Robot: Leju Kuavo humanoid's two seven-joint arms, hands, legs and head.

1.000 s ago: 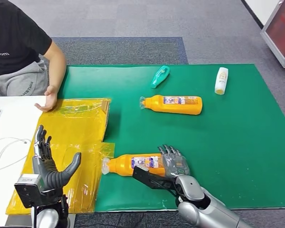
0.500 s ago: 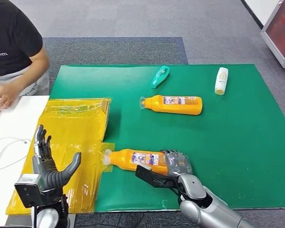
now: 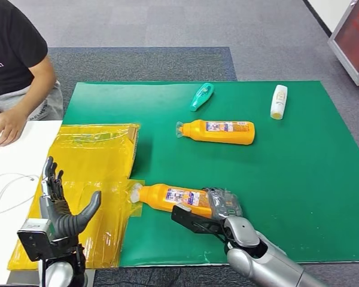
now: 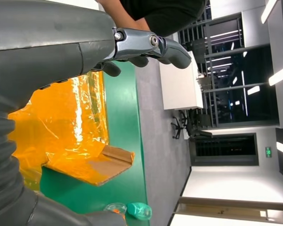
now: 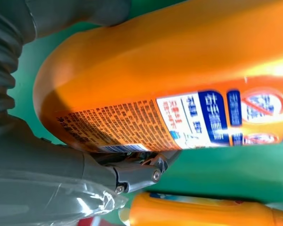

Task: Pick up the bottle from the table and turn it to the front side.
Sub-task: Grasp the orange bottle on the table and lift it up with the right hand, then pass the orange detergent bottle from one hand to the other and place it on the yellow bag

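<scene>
— So, how many bottles on the green mat [image 3: 304,179]?

— Four. Two long orange ones and two small ones. The orange bottle [image 3: 175,198] nearest the robot is the one in play; the second orange bottle [image 3: 218,131] lies on its side farther back, near the middle of the mat. Beyond it lie a teal bottle [image 3: 201,96] and, well to the right, a white bottle [image 3: 279,101].

— Where exactly is the near one?

— On the mat's front half, cap end toward the yellow-taped cardboard, just touching its corner. The right hand [image 3: 218,209] is wrapped around its base, fingers on the far side and thumb on the near side. The right wrist view shows the printed label facing the camera.

— And the other hand?

— The left hand [image 3: 60,206] stands upright over the yellow-taped cardboard, fingers spread apart, holding nothing.

— Anyone else about?

— One person [image 3: 15,66] in a black shirt at the far left, a hand on the white tabletop [image 3: 15,161].
</scene>
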